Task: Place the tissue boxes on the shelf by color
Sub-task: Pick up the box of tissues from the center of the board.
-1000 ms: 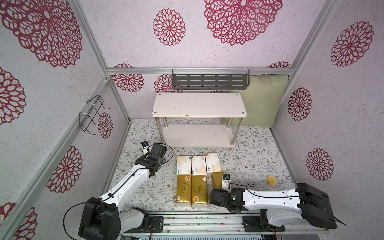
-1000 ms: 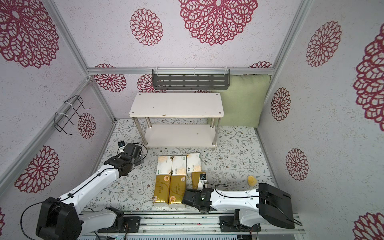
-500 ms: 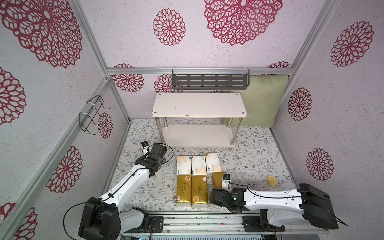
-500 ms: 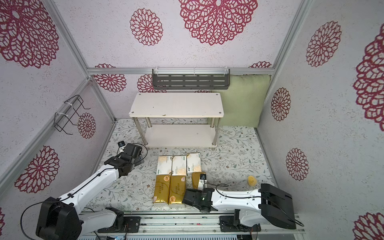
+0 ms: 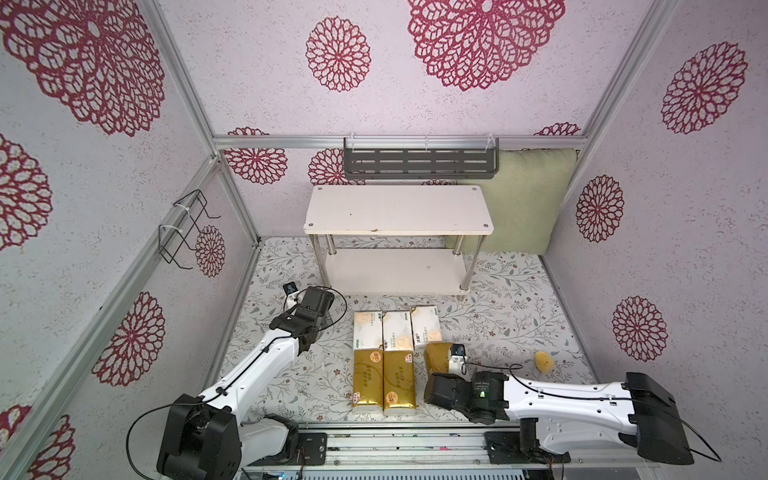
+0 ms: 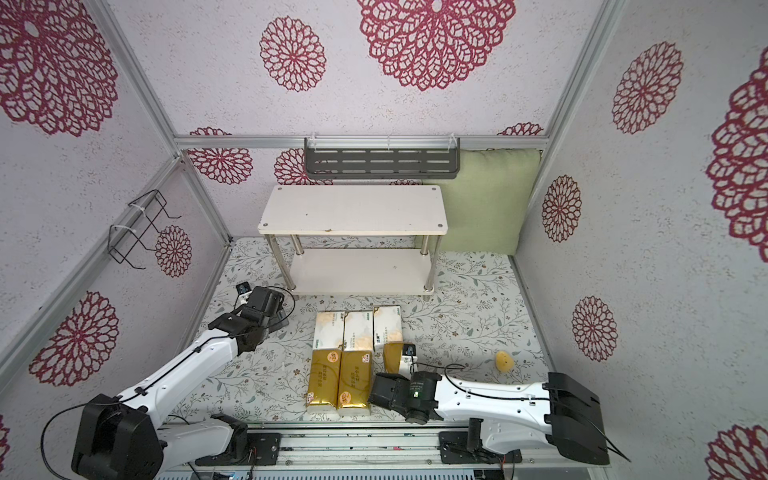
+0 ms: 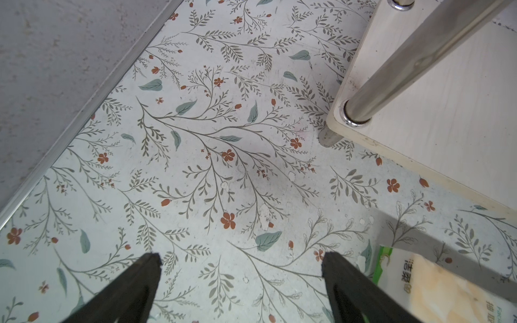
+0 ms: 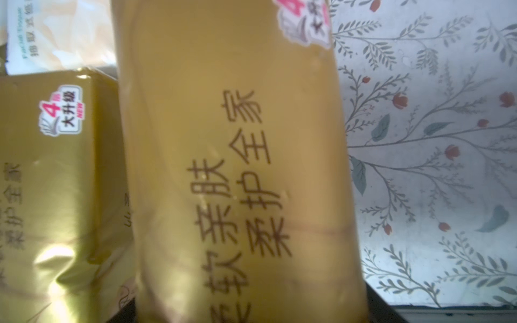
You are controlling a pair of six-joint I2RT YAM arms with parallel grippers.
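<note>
1. Floral floor [image 5: 519,316] carries the white two-tier shelf [image 5: 399,210].
2. Tissue boxes [image 5: 397,332] lie just before the shelf (white row nearer it, gold row farther).
3. Right gripper [image 8: 251,307] fingers clamp one gold tissue box [image 8: 232,167].
4. Left gripper [image 7: 240,260], fingers spread wide and holding nothing, hangs beside the shelf's front leg.

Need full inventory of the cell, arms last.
two-tier white-board shelf, chrome legs: 1, white, back centre, bare
shiny gold soft tissue packs: 3, gold, near row on floral-print floor mat
white tissue packs, pale orange print: 3, white, row between gold ones and shelf
dark grey slotted metal rack: 1, grey, back wall
black wire holder: 1, black, left wall
pale green cushion: 1, green, back right corner
small yellow lump: 1, yellow, mat, right side
left end effector: 1, black, open, over mat
right end effector: 1, black, around rightmost gold pack, grip unclear
</note>
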